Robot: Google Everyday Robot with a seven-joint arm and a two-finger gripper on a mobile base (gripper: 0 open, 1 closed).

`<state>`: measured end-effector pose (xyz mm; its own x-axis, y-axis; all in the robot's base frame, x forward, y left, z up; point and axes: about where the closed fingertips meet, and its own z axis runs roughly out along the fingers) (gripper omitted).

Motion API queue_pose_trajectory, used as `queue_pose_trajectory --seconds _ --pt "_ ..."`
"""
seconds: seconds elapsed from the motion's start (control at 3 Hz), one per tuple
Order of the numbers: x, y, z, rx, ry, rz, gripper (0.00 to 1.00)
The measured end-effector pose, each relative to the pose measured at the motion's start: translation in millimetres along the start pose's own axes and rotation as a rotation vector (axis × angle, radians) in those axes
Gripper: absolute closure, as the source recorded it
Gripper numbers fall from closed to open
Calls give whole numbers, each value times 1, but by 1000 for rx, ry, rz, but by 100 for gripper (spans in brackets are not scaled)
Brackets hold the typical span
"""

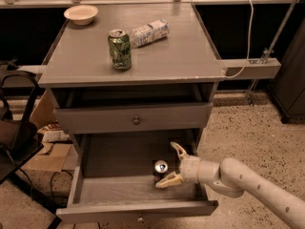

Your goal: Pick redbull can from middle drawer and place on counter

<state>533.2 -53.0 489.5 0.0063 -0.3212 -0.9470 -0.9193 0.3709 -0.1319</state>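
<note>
The redbull can (160,169) stands upright in the open middle drawer (136,210), right of centre, its silver top showing. My gripper (171,166) is open inside the drawer, just right of the can. One finger (178,150) points up behind the can and the other finger (165,181) reaches in front of it, so the can sits at the mouth of the jaws. I cannot tell if they touch it. The counter (176,51) is the grey top of the cabinet above.
On the counter stand a green can (119,49), a lying silver carton (149,32) and a cream bowl (81,14). A closed drawer front with a knob (136,120) overhangs the open drawer. A black chair (14,128) and cardboard (43,151) are at left.
</note>
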Motion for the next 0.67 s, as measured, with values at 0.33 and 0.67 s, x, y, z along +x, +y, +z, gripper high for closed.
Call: queue_pose_trajectory --seconds 0.33,0.67 --pt "27 12 25 -41 -4 25 18" --pt "39 17 38 -59 -8 46 42"
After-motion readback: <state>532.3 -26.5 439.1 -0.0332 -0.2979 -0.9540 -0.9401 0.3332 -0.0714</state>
